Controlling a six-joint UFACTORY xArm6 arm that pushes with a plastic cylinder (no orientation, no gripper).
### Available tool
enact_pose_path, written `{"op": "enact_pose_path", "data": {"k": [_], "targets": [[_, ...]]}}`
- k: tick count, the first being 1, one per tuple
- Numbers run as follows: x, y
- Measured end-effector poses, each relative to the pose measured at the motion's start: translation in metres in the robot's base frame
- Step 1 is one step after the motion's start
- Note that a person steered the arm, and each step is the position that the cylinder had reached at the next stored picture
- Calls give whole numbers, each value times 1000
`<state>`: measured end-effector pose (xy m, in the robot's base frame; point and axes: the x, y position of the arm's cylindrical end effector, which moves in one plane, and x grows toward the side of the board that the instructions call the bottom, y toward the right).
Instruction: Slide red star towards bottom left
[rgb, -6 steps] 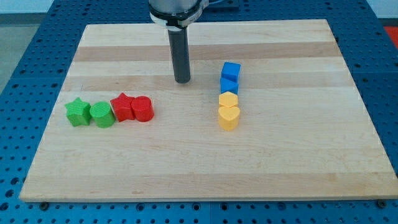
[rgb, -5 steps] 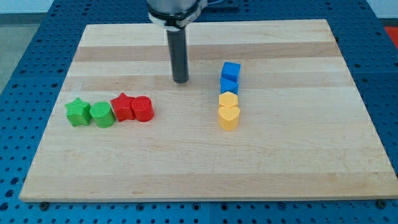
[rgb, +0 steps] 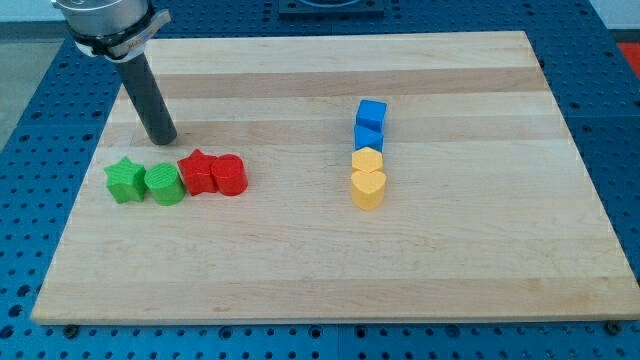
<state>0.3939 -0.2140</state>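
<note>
The red star (rgb: 198, 171) lies on the wooden board (rgb: 320, 260) at the view's left. It touches a red cylinder (rgb: 229, 175) on its right and a green cylinder (rgb: 164, 184) on its left. A green star (rgb: 125, 180) ends that row at the left. My tip (rgb: 161, 139) rests on the board just above the green cylinder, up and to the left of the red star, a short gap away from the blocks.
Right of centre stands a column of blocks: a blue cube and a blue triangle above a yellow block (rgb: 367, 160) and a yellow heart (rgb: 368, 187). The board's left edge is close to the green star.
My tip has moved left along the board, from above and right of the red blocks to above the green cylinder. No block has moved.
</note>
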Motion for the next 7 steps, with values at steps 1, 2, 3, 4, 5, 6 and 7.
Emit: {"op": "enact_pose_path", "data": {"k": [1,2,3,4,5,6,7], "targets": [[24,33],[26,58],[28,72],[53,74],[58,76],[0,70],[14,64]]}}
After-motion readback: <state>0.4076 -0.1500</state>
